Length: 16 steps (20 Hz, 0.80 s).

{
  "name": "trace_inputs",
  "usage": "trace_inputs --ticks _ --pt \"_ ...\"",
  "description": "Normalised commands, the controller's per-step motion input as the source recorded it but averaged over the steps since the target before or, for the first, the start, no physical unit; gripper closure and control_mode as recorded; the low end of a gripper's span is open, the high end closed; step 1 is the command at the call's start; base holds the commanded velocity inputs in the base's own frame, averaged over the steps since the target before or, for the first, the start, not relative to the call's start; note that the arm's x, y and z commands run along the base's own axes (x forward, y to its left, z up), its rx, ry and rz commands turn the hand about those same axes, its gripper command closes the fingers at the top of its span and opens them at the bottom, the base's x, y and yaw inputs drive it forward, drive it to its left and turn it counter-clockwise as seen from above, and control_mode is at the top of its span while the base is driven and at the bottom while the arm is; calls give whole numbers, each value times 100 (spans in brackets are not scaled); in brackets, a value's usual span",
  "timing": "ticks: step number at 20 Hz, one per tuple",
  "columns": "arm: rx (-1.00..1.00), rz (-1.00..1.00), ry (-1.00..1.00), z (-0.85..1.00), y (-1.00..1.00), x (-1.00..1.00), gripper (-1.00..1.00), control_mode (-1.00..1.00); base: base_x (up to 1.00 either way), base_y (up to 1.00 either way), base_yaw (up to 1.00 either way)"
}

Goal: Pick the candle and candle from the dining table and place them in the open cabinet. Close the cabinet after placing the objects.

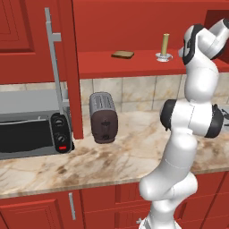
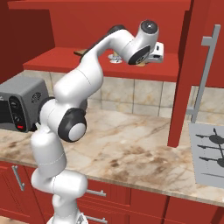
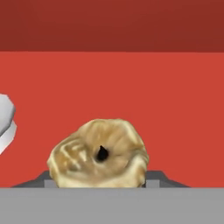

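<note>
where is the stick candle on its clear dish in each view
Left base view: stick candle upright on the cabinet shelf, upper right, just left of the arm.
Right base view: mostly hidden behind the arm; its dish peeks out.
Hand view: cannot tell.
Shared landmark: the red shelf.

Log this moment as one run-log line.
phase: placing second candle | gripper: shut on squat candle, inside cabinet | stick candle: upright on shelf | cabinet door: open
</note>
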Motion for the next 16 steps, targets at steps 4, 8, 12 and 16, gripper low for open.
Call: trace_inputs --ticks 4,8,12,16 --pt "0 1 0 -23 -2 22 100 -100 0 0 0" --pt "0 0 -1 -24 0 28 100 -100 0 0 0" --pt "0 0 -1 -22 0 28 100 -100 0 0 0" --pt "0 0 -4 -22 1 27 100 -100 0 0 0"
